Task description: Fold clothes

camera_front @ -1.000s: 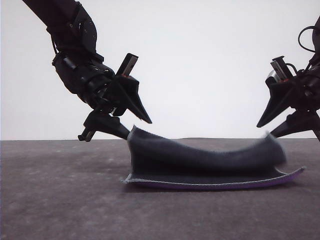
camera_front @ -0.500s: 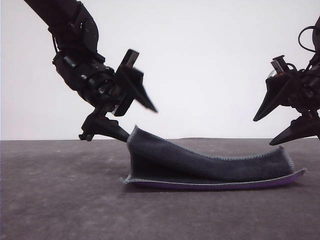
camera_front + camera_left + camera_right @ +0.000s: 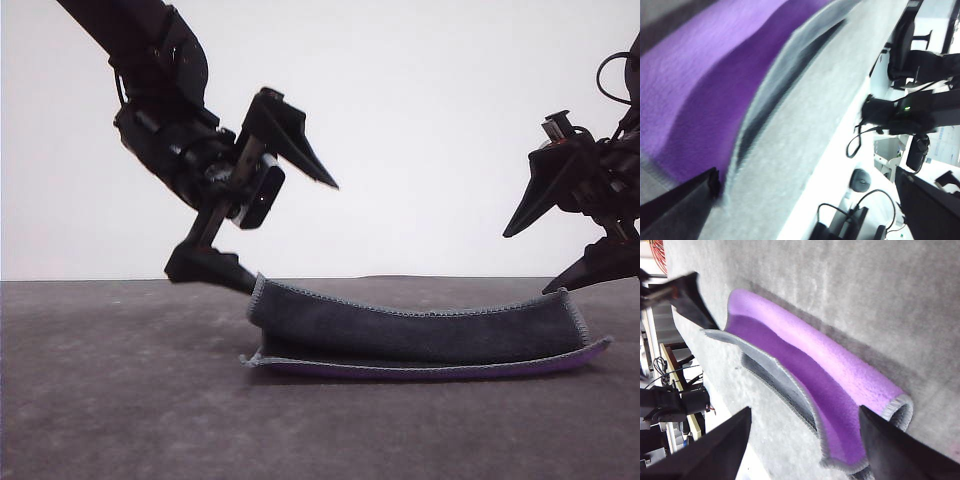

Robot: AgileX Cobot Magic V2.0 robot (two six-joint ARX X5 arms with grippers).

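Note:
The clothes [image 3: 420, 338] lie folded on the table, dark grey side up, a purple strip showing along the bottom edge. My left gripper [image 3: 295, 238] stands wide open at the cloth's left end. Its lower fingertip [image 3: 240, 278] sits right beside the raised folded edge, and the upper finger slants down to the right, high above the cloth. My right gripper [image 3: 525, 263] hangs open just above the cloth's right end, holding nothing. In the right wrist view the cloth [image 3: 805, 365] shows its purple inside between my open fingers [image 3: 725, 445]. The left wrist view shows purple cloth [image 3: 700, 90] close up.
The dark grey table [image 3: 120, 400] stretches out in front of and to both sides of the cloth. A plain white wall stands behind. Cables and equipment [image 3: 890, 115] sit past the table edge in the left wrist view.
My left gripper opened wider and let go of the cloth's left corner. The lifted top layer sank a little at its left end but still stands raised above the lower layer. The right gripper stayed open and barely moved.

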